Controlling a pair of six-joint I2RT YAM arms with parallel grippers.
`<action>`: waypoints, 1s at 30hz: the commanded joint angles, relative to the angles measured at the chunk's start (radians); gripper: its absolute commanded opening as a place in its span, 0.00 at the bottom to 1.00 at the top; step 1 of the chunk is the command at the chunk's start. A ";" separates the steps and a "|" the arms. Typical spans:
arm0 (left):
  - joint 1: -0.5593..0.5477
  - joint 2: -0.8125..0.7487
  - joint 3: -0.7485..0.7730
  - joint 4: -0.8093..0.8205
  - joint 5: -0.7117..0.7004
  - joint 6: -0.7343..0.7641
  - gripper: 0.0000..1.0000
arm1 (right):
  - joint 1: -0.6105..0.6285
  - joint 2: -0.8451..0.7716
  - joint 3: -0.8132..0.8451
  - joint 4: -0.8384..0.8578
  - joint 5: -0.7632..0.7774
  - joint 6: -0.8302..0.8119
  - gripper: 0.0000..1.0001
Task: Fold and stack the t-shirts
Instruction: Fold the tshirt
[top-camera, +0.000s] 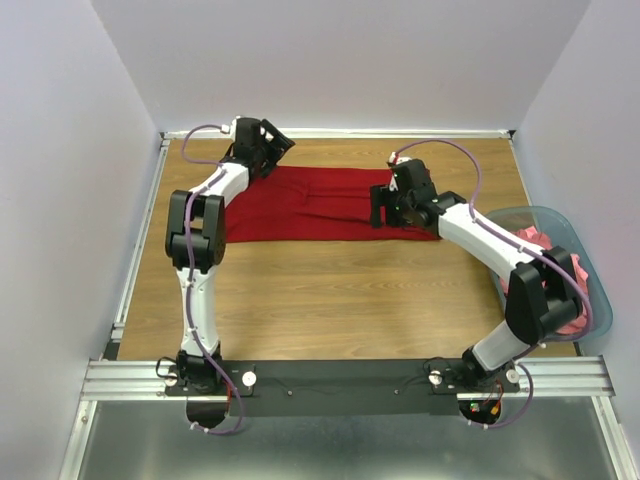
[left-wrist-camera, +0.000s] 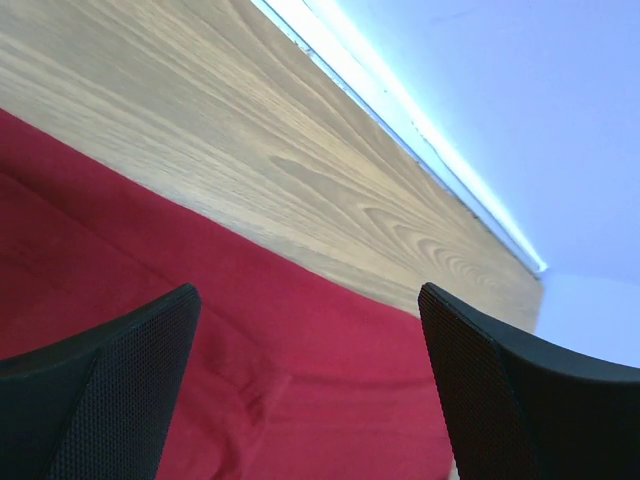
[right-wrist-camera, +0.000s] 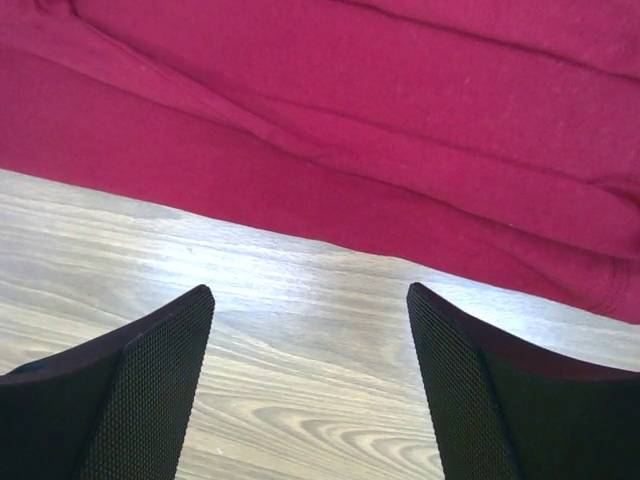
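Note:
A dark red t-shirt (top-camera: 320, 205) lies flat as a long folded band across the back of the table. My left gripper (top-camera: 268, 150) hovers at its far left corner. In the left wrist view that gripper (left-wrist-camera: 310, 385) is open, with red cloth (left-wrist-camera: 300, 380) under and between the fingers and no grip on it. My right gripper (top-camera: 380, 207) is over the shirt's right end near the front edge. In the right wrist view it (right-wrist-camera: 310, 385) stands open above bare wood, with the shirt's edge (right-wrist-camera: 330, 215) just ahead. Salmon-pink t-shirts (top-camera: 533, 238) lie bunched in the basket.
The grey-blue plastic basket (top-camera: 530, 210) sits at the table's right edge beside the right arm's elbow. A white rail and the back wall (left-wrist-camera: 440, 170) run close behind the shirt. Bare wood (top-camera: 330, 300) stretches between the shirt and the arm bases.

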 joint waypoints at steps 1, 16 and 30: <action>0.001 -0.053 0.014 -0.062 -0.057 0.163 0.98 | 0.001 0.050 0.026 -0.036 0.016 0.000 0.82; -0.258 -0.444 -0.482 -0.061 -0.227 0.448 0.67 | 0.001 0.320 0.146 -0.012 0.020 0.074 0.22; -0.375 -0.331 -0.496 -0.050 -0.219 0.454 0.45 | -0.002 0.417 0.195 0.010 0.033 0.088 0.20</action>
